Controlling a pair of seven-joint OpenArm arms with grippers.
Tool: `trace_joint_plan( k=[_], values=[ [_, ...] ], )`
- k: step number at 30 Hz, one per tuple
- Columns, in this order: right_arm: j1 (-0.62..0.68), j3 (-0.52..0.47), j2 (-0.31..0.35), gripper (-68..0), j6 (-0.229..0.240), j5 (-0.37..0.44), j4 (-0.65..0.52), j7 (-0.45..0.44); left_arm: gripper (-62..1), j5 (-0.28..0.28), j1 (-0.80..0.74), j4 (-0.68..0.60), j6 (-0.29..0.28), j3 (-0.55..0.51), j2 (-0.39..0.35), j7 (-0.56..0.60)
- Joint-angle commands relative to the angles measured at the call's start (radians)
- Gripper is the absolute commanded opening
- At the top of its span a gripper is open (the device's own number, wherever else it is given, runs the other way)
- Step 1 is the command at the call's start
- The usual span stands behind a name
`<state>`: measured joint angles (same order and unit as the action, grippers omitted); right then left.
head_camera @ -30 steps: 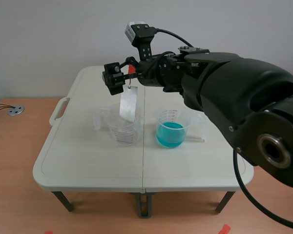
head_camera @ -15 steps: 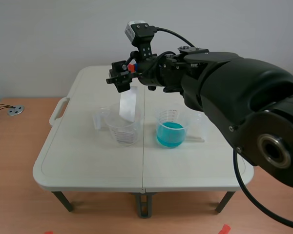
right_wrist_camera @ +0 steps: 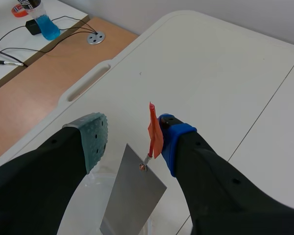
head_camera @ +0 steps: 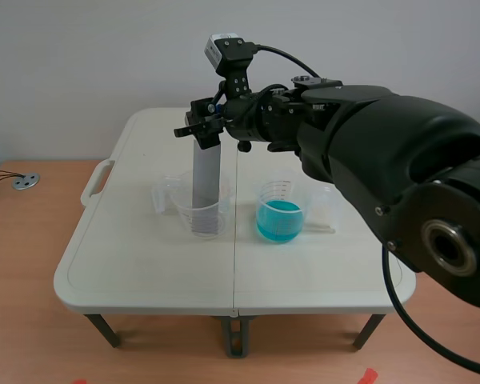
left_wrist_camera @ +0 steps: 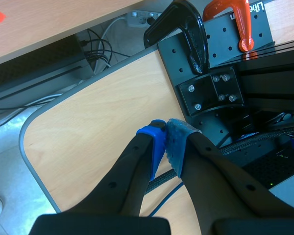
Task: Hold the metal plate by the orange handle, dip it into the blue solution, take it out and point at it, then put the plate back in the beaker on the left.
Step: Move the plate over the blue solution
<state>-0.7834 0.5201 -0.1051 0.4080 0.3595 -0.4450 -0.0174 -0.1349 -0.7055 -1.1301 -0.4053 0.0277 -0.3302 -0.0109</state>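
The metal plate (head_camera: 206, 188) stands upright in the clear left beaker (head_camera: 202, 210). My right gripper (head_camera: 202, 130) hovers over its top end. In the right wrist view the plate (right_wrist_camera: 132, 200) hangs below the orange handle (right_wrist_camera: 154, 134), which lies against the blue pad (right_wrist_camera: 172, 139). The grey-green pad (right_wrist_camera: 94, 134) stands well apart from the handle, so my right gripper (right_wrist_camera: 133, 133) is open around it. The beaker of blue solution (head_camera: 280, 212) sits to the right of the plate. My left gripper (left_wrist_camera: 166, 142) is shut on nothing, over a wooden desk, away from the table.
A clear handle sticks out on the left of the plate's beaker, and another clear one (head_camera: 324, 208) sticks out on the right of the blue beaker. The white folding table (head_camera: 144, 272) has a handle slot (right_wrist_camera: 90, 83) at its left edge. An orange clamp (left_wrist_camera: 230, 19) sits near the left gripper.
The right gripper's fingers have drawn closer around the orange handle. The plate has swung from a tilt to upright in the left beaker. The left gripper has not moved.
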Motion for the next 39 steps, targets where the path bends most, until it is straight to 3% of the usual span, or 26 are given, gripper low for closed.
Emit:
trace_joint_plan(
  k=[1, 6, 10, 12, 23, 28, 39],
  values=[
    [-0.034, 0.001, -0.003, -44.7, 0.004, 0.011, -0.016, -0.015, -57.8, -0.006, -0.006, -0.015, -0.009, 0.000, -0.003, 0.010],
    [-0.034, 0.001, -0.003, -46.0, 0.004, 0.011, -0.016, -0.023, -57.8, -0.006, -0.006, -0.015, -0.009, 0.000, -0.003, 0.010],
    [-0.034, 0.001, -0.003, -62.1, 0.004, 0.011, -0.016, -0.027, -57.8, -0.006, -0.006, -0.015, -0.009, 0.000, -0.003, 0.010],
    [-0.034, 0.001, -0.003, -66.4, 0.004, 0.011, -0.016, -0.028, -57.8, -0.006, -0.006, -0.015, -0.009, 0.000, -0.003, 0.010],
    [-0.028, 0.001, -0.003, -66.2, 0.014, 0.003, -0.016, -0.134, -57.8, -0.006, -0.006, -0.015, -0.009, 0.000, -0.003, 0.010],
    [-0.026, 0.001, -0.003, -66.2, 0.058, -0.033, -0.018, -0.192, -57.8, -0.006, -0.006, -0.015, -0.009, 0.000, -0.003, 0.010],
    [0.000, 0.001, -0.003, -66.2, 0.084, -0.088, -0.068, -0.214, -57.8, -0.006, -0.006, -0.015, -0.009, 0.000, -0.003, 0.010]
  ],
)
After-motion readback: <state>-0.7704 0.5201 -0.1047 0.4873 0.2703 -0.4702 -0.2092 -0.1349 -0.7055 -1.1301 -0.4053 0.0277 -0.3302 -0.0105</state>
